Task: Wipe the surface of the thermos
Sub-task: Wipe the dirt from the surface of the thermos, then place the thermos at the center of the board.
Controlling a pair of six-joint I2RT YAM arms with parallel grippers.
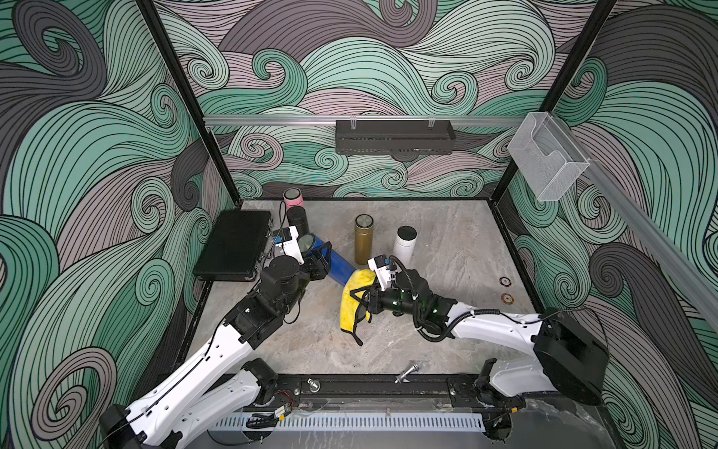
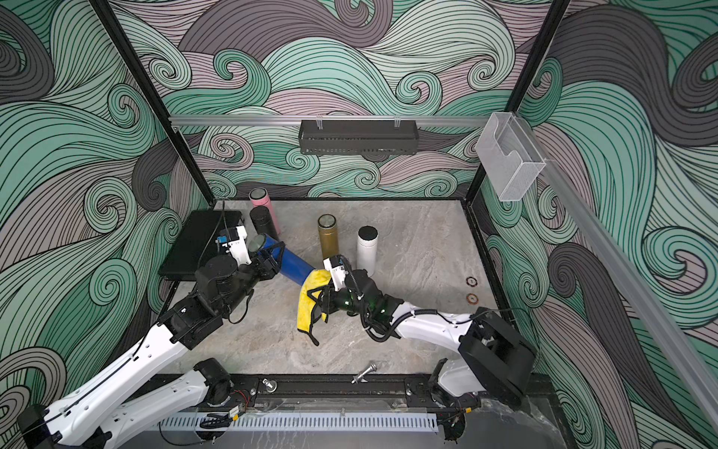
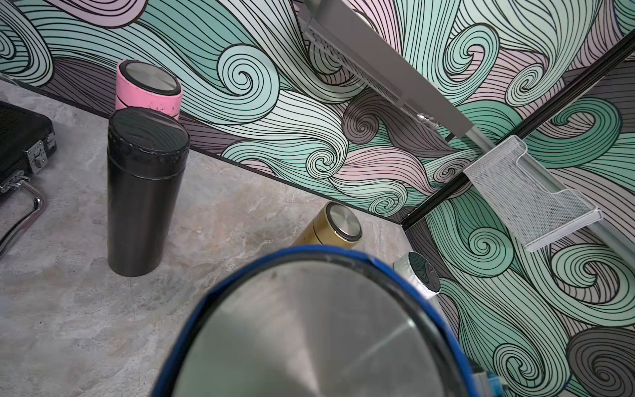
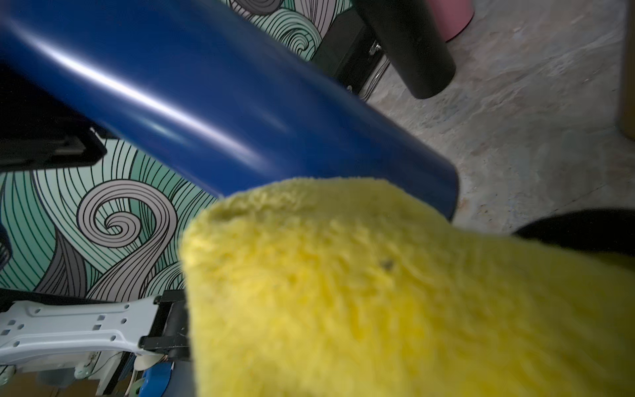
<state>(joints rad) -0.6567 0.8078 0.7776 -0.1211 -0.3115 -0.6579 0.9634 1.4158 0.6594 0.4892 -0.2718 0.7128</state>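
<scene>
Your left jaws clamp the blue thermos [image 1: 342, 270] near its lid, holding it tilted above the table [image 1: 447, 248]; your right jaws pinch the yellow cloth [image 1: 349, 307] at its lower end. The table is grey and marbled; a gold flask [image 1: 363, 243] and white flask [image 1: 404, 248] stand upright just behind, swirl-patterned walls [image 1: 388, 58] beyond.

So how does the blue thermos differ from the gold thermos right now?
The blue thermos is tilted, held by the left gripper; the gold thermos stands upright on the table, free. The yellow cloth covers the blue thermos's lower end; the gold thermos has no cloth on it. Both are slim cylinders with a steel-coloured lid top.
</scene>
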